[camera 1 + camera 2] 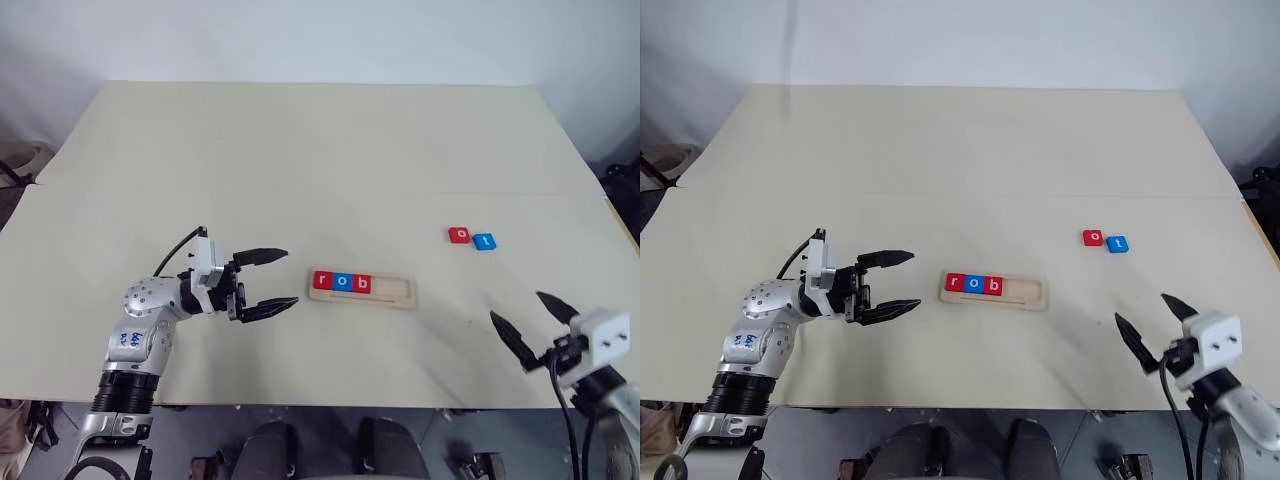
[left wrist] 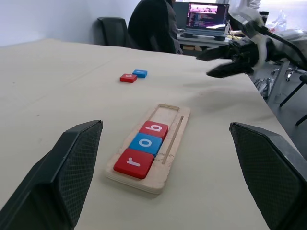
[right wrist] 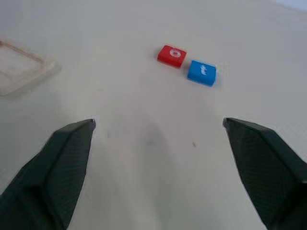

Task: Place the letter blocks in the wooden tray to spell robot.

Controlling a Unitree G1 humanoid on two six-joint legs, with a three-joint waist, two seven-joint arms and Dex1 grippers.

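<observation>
The wooden tray [image 1: 395, 291] lies mid-table with three letter blocks in its left part: red r [image 1: 322, 281], blue o [image 1: 343, 282], red b [image 1: 363, 284]. Its right part is bare. Two loose blocks lie side by side further right: red o [image 1: 458, 235] and blue t [image 1: 484, 241]. My left gripper [image 1: 272, 280] is open just left of the tray, pointing at its r end. My right gripper [image 1: 533, 322] is open near the table's front right edge, short of the loose blocks [image 3: 172, 55], with nothing between its fingers.
The table [image 1: 300, 150] is a wide pale surface with a seam across it. Beyond the table's right end, in the left wrist view, stand a laptop [image 2: 207, 17], a seated person [image 2: 153, 24] and office chairs.
</observation>
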